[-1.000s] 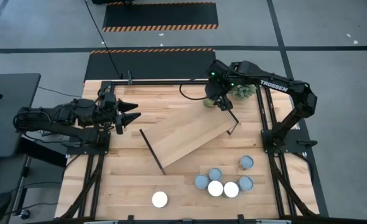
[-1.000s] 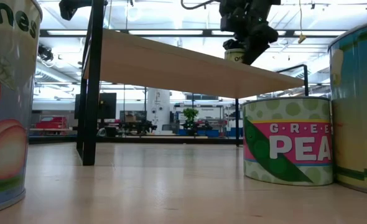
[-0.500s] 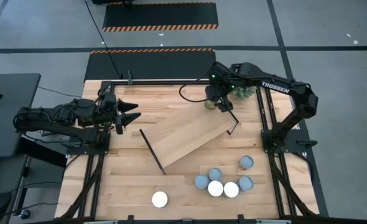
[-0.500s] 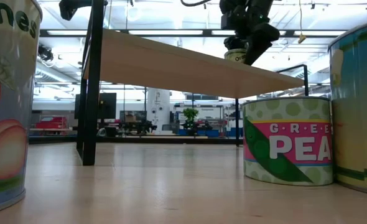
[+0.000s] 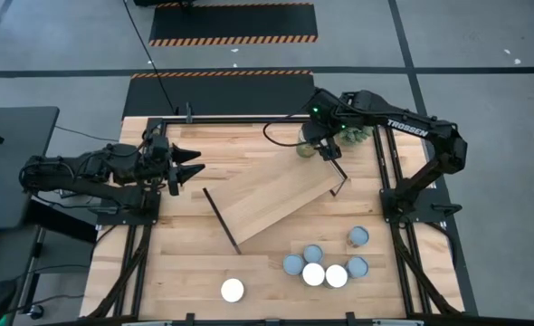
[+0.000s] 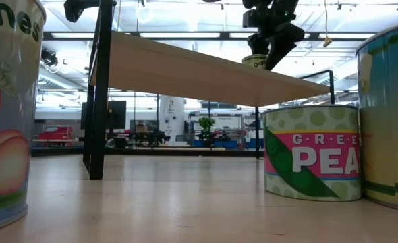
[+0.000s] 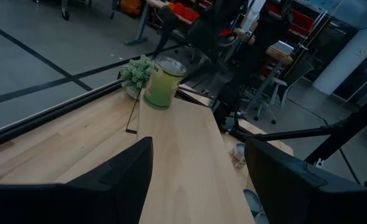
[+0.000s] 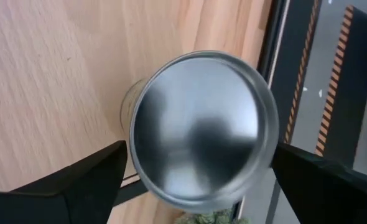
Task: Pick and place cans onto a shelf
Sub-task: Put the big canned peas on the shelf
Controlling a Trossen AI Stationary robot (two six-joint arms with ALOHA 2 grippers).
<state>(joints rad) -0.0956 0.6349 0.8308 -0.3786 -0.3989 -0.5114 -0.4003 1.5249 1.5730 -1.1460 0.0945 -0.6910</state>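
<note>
Right gripper [image 5: 322,145] has lifted slightly, fingers spread and released above the can [image 5: 307,149] standing on the shelf [image 5: 271,201] upper right corner. Left gripper [image 5: 195,166] waits open, left of frame.

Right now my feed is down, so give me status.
Right gripper open above can standing on shelf corner. Left gripper open, idle at table's left. Seven cans wait. Plant beside the can.

I'm seeing grey concrete floor [image 5: 59,54] w/ dark seam lines around the wooden tabletop [image 5: 185,267]. Black mats w/ orange-black hazard stripes [image 5: 233,23] lying at 12 o'clock. Low view: ceiling strip lights [image 6: 185,35] glowing over a workshop w/ a red car [image 6: 50,133].
</note>
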